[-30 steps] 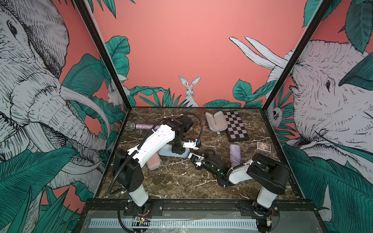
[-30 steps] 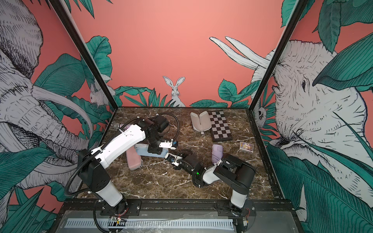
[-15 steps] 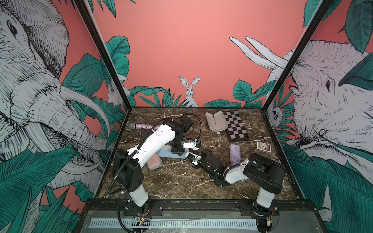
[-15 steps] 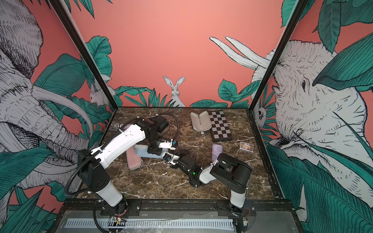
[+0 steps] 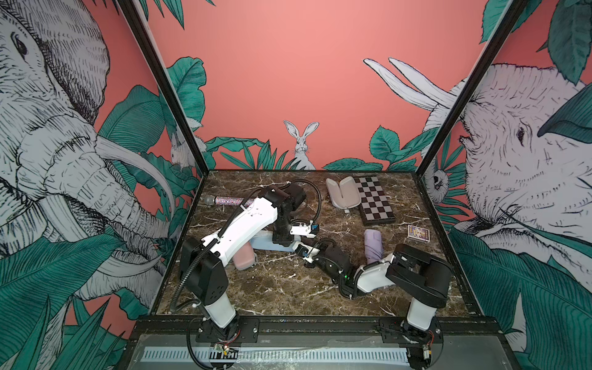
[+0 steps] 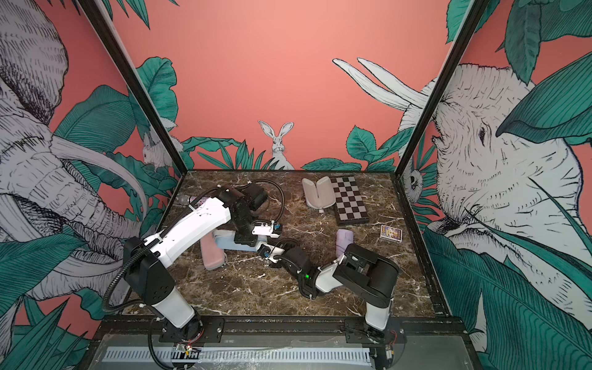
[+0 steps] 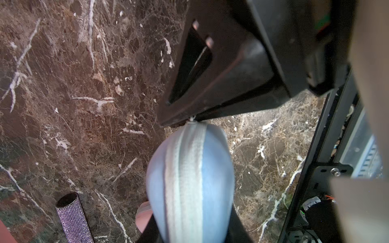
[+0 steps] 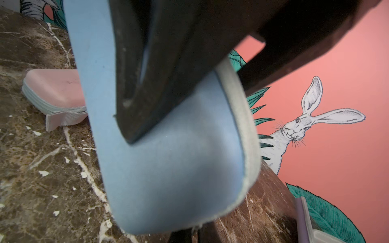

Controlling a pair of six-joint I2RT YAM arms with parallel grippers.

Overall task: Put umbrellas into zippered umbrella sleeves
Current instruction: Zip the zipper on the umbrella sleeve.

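Your right gripper point(image 5: 299, 248) is pinched tight at the blue sleeve's point(image 5: 263, 245) zip end; whether it grips the zip pull point(image 7: 192, 119) is unclear. Your left gripper point(image 5: 282, 241) clasps that sleeve, half hidden under the left arm point(image 5: 243, 229). Farther right, the lilac umbrella's point(image 5: 373, 242) near end is covered.
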